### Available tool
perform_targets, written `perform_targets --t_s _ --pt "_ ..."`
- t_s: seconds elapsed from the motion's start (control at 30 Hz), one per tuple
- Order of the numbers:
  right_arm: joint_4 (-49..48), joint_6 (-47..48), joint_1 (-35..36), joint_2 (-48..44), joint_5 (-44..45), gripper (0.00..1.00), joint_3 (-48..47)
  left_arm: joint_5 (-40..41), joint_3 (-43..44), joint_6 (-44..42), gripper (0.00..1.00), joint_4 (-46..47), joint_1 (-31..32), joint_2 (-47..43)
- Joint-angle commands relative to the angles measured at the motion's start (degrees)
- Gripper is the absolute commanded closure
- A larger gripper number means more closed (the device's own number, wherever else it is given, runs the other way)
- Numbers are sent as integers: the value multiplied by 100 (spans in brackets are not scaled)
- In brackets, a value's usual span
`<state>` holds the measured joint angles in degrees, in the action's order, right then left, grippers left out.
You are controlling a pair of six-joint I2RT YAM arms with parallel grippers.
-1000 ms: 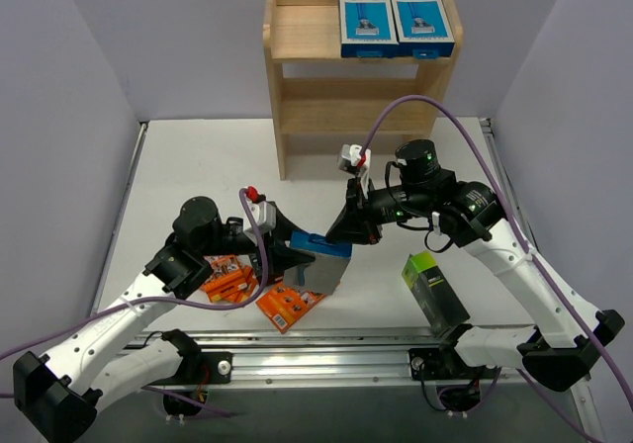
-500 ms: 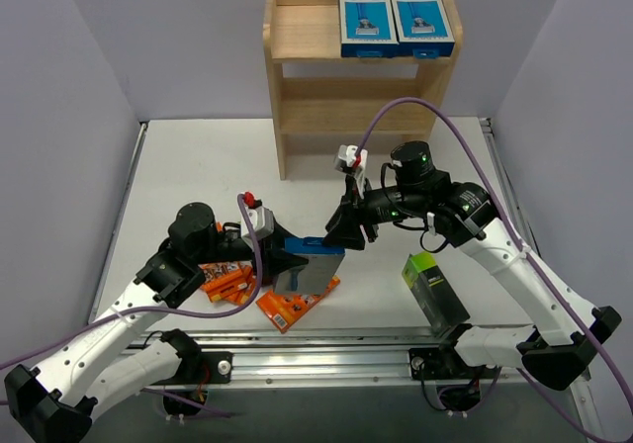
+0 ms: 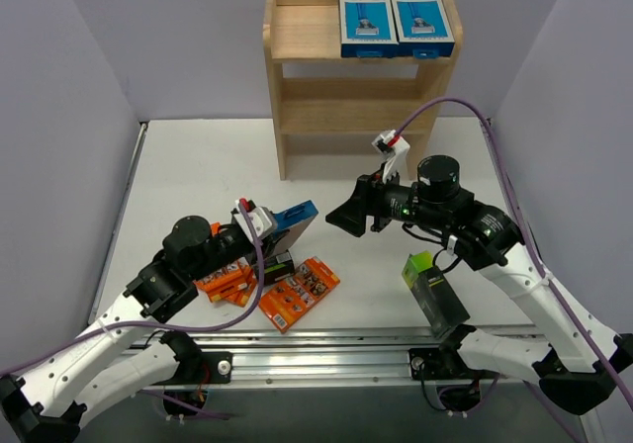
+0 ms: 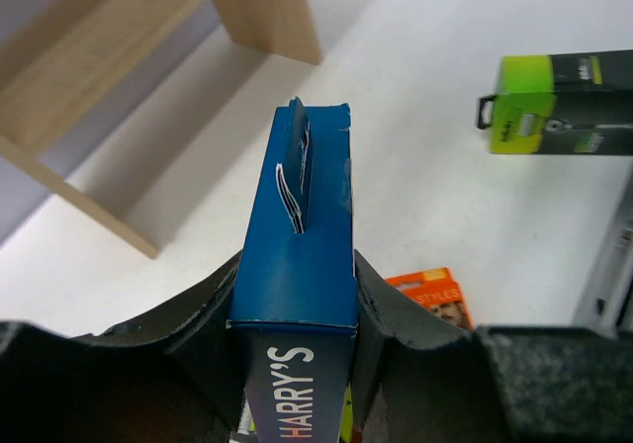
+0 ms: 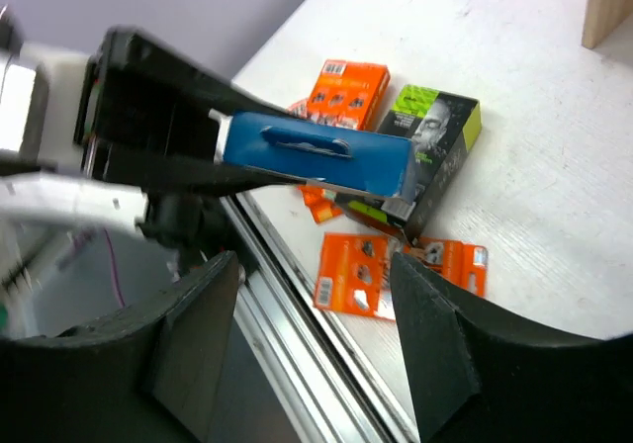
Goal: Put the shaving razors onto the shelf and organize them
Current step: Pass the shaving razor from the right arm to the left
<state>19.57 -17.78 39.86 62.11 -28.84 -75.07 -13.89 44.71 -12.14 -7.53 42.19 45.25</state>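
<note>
The blue-and-white cardboard razor box [image 3: 294,220] is now gripped by the left gripper [image 3: 265,227] alone. A second ago it was pinched from both sides high over the table. Now the right gripper [image 3: 341,218] is drawn back toward the right, well apart from the box, with its jaws spread wide and nothing between them. In the right wrist view the held box, the table and scattered packs are seen beyond its fingers [image 5: 203,324].

In the left wrist view the box [image 4: 302,235] is clamped at its near end by both pads, one on each broad face, so the hand-over is judged complete. The box is also lifted clear of the flat orange blister packs [image 3: 299,293] and the black-and-lime-green box [image 3: 278,265] lying beneath it.

The box's long axis is seen running from the left gripper up and to the right, toward the foot of the light natural-wood three-tier shelf [image 3: 273,77]. The free end is carried about level with the gripped end. The narrow blue edge with the hang tab is turned upward, and the broad faces are set roughly vertical.

Two matching blue-and-white boxes [image 3: 396,23] are already standing side by side on the top tier, at its right. The held box is probably meant for the bare space to their left. A second black-and-lime-green box [image 3: 433,290] is left on the white table [image 3: 198,166] near the right arm's base.
</note>
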Motion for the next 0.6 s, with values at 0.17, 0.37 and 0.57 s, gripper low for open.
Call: perform_targets --t_s 0.17,0.37,0.57 --pt "-1614 -2887 495 -559 1740 39 879 3562 451 -1833 98 1118 1577 53" --pt "-2150 -3723 1120 -568 2733 32 1055 5158 293 -3408 98 2402 2442 572" --pt "-2308 -4224 1630 -445 3471 29 1222 5835 12 -4541 98 3748 2610 721"
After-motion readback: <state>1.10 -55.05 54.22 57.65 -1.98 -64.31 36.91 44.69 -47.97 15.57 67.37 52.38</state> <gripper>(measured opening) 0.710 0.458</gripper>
